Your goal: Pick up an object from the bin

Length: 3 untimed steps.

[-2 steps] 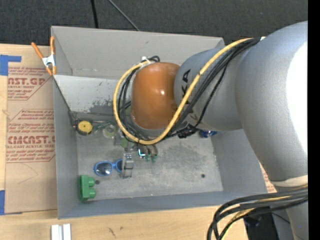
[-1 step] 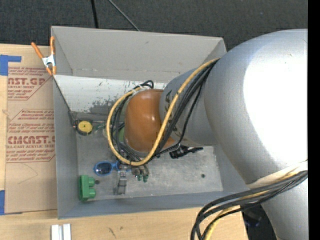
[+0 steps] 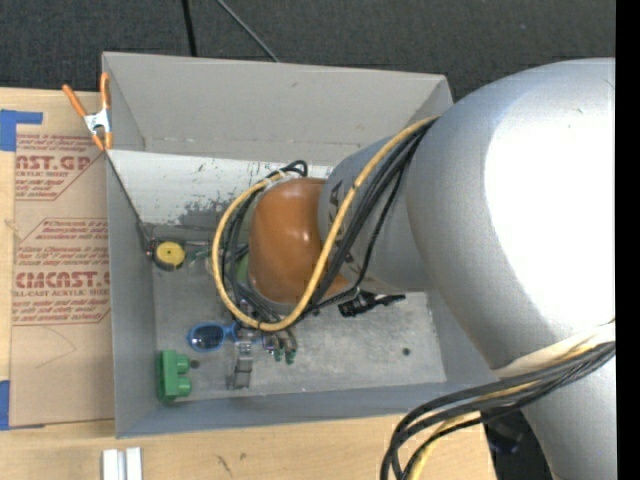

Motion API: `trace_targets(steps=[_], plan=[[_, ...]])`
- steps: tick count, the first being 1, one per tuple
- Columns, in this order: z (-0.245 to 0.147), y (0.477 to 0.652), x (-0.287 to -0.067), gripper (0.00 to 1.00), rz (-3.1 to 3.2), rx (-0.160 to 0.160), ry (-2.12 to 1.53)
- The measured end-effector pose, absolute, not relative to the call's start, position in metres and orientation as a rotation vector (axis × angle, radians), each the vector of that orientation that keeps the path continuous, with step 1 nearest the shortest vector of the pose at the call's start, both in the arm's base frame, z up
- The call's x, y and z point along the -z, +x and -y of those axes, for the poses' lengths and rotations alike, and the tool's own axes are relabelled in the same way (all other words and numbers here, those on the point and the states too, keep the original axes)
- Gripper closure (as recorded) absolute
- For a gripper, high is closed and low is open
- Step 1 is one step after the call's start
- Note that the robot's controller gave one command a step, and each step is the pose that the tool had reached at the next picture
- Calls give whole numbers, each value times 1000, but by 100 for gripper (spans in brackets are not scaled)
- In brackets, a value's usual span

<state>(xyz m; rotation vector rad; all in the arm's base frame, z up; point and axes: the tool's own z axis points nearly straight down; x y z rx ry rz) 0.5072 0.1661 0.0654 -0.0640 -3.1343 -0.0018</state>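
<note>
The one camera looks down into the grey bin (image 3: 280,108) from above, tilted somewhat to one side. It sits close, so the arm (image 3: 520,218) at the right edge looms large.

— What do the surfaces look like from your end?
— On my screen the bin (image 3: 130,318) is matt grey metal. Its back wall is scuffed with dark scrapes and its floor is speckled. The orange cover (image 3: 285,238) is smooth and glossy, and the arm shell (image 3: 520,218) is satin silver.
— And the small bits?
— I see a green block (image 3: 173,376) of matt plastic and a blue piece (image 3: 208,338) of shiny, see-through plastic.
</note>
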Motion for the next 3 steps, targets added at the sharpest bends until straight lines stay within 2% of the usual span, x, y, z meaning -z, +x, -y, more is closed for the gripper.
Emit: trace_targets(steps=[3], plan=[[-168,508,-65,0,3135,9,-65]])
